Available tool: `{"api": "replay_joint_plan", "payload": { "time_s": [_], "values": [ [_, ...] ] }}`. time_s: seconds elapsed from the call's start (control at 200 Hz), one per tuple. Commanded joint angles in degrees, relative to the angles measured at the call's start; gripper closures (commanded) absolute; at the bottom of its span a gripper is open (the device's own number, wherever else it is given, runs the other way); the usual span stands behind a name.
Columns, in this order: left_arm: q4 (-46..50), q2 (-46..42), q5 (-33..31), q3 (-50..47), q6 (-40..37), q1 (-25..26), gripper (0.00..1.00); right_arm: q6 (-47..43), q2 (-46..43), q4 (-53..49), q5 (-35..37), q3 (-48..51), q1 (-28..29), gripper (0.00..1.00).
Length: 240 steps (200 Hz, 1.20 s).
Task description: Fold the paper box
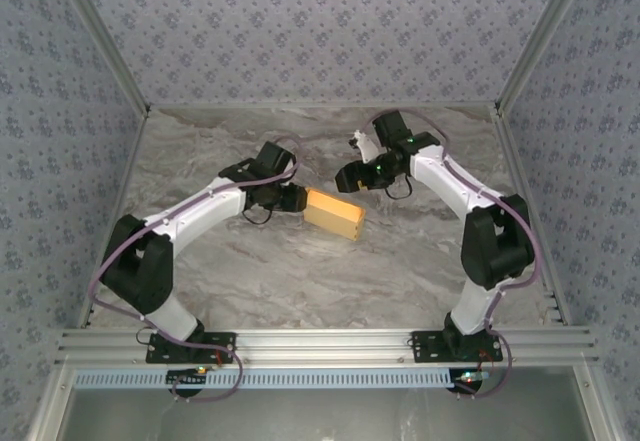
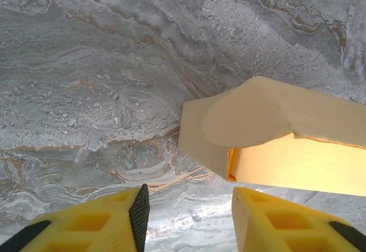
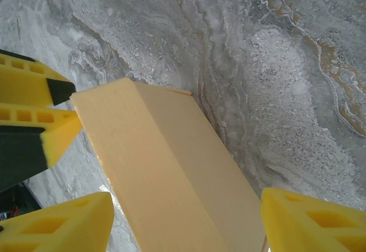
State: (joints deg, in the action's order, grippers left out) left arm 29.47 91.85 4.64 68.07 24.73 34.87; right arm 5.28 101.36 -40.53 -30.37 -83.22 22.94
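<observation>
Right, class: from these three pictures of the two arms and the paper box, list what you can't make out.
- Top view: the end of the paper box at the left gripper, covered by that gripper; its flaps are too small to read.
- Left wrist view: the box's other end, cut off by the right edge.
- Right wrist view: the box's near end, cut off by the bottom edge; whether the right gripper touches its sides, since the contact spots are cut off too.

Top external: fixed high behind the arm bases point(image 1: 190, 346), facing down and forward, far enough to take in the whole tabletop point(image 1: 300, 281). Left wrist: low, close, looking past the left pincer point(image 2: 190, 206) at the paper box point(image 2: 274, 120) lying lengthwise across the view. Right wrist: close overhead, past the right pincer point(image 3: 187, 206), down the same box. All three share it.
</observation>
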Motion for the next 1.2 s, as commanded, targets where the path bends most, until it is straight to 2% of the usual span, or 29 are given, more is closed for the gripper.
{"api": "replay_joint_plan", "payload": {
  "time_s": [0.0,0.145,0.25,0.53,0.879,1.094,1.194],
  "values": [
    [0.97,-2.81,0.45,-0.53,-0.34,-0.47,0.56,-3.14,1.97,-3.66,-2.19,-2.39,1.11,0.29],
    [1.30,-3.51,2.92,-0.94,0.80,-1.12,0.56,-3.76,2.90,-3.58,-1.40,-2.76,2.32,0.29],
    [-0.62,-5.42,7.00,-3.85,3.82,-1.34,0.56,-4.47,4.34,-5.06,-0.67,-4.07,2.72,0.29],
    [-12.39,-6.51,14.75,-14.53,12.68,-0.95,0.58,-5.19,5.45,-5.87,2.62,-4.41,3.79,0.31],
    [-21.48,-2.16,14.00,-17.42,18.26,0.88,0.60,-5.73,5.08,-4.69,8.49,-1.75,6.84,0.33],
    [-20.93,-6.24,13.43,-18.33,18.62,-0.05,0.59,-5.04,5.50,-4.26,11.70,-0.20,7.92,0.32],
    [-19.72,-9.28,14.30,-18.83,17.71,-1.75,0.58,-4.86,5.28,-4.12,10.35,-0.17,7.32,0.32]
  ]
}}
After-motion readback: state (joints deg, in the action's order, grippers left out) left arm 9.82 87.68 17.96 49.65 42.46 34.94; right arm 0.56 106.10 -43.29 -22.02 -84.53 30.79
